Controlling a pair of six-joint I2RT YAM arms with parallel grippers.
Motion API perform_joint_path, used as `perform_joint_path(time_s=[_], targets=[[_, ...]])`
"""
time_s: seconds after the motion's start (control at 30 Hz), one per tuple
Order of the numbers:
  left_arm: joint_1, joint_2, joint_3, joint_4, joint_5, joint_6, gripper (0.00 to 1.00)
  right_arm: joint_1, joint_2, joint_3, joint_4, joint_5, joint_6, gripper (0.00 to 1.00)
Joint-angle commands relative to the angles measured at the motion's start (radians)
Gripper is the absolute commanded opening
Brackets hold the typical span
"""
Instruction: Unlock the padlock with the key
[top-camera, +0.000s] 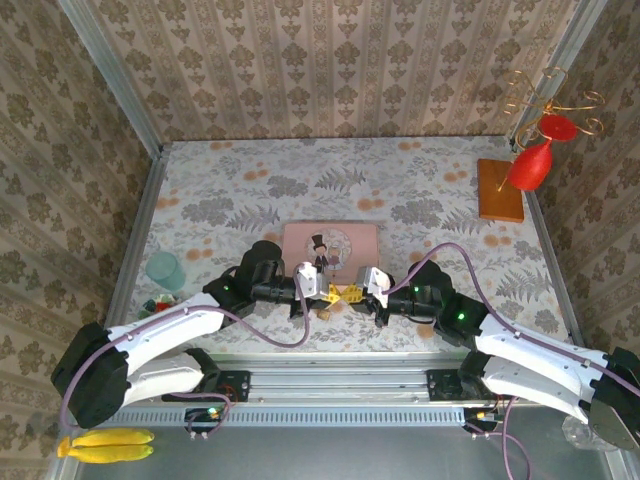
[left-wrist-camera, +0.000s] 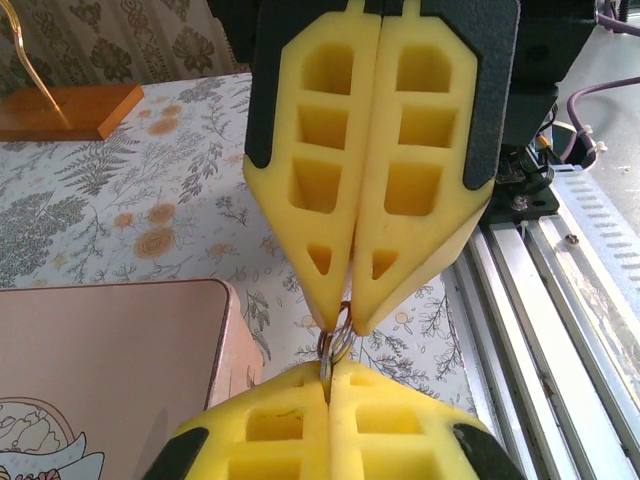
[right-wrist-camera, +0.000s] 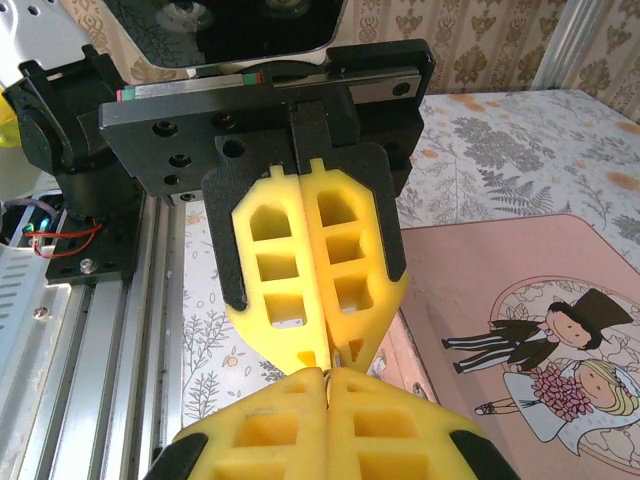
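My left gripper and right gripper meet tip to tip just in front of the pink tin. In the left wrist view my left gripper is shut on a thin silver blade, the key. Its key ring runs up into the shut tips of the right gripper. The right wrist view shows my right gripper shut against the left gripper, with a sliver of metal between them. A small brass-coloured thing, apparently the padlock, sits just below the fingertips. Whether it hangs or lies there I cannot tell.
The pink tin lies flat beside the grippers, its lid printed with a cartoon couple. A teal cup stands at the left. A wooden base with a red ornament stands far right. The aluminium rail runs along the near edge.
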Motion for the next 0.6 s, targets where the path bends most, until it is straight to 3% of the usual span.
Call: perform_joint_path(time_s=[0.0, 0.13, 0.3, 0.57], targets=[[0.0, 0.002, -0.005, -0.015, 0.014, 0.005, 0.0, -0.002, -0.011, -0.008, 0.058, 0.053, 0.001, 0.0], [0.001, -0.008, -0.012, -0.006, 0.004, 0.004, 0.0, -0.003, -0.029, -0.013, 0.034, 0.08, -0.012, 0.01], [0.001, -0.014, -0.009, -0.006, -0.001, 0.002, 0.0, -0.004, -0.035, -0.007, -0.016, 0.072, -0.04, 0.1], [-0.011, -0.008, 0.001, -0.033, 0.084, 0.029, 0.0, -0.004, 0.011, 0.021, -0.044, 0.027, -0.045, 0.16]])
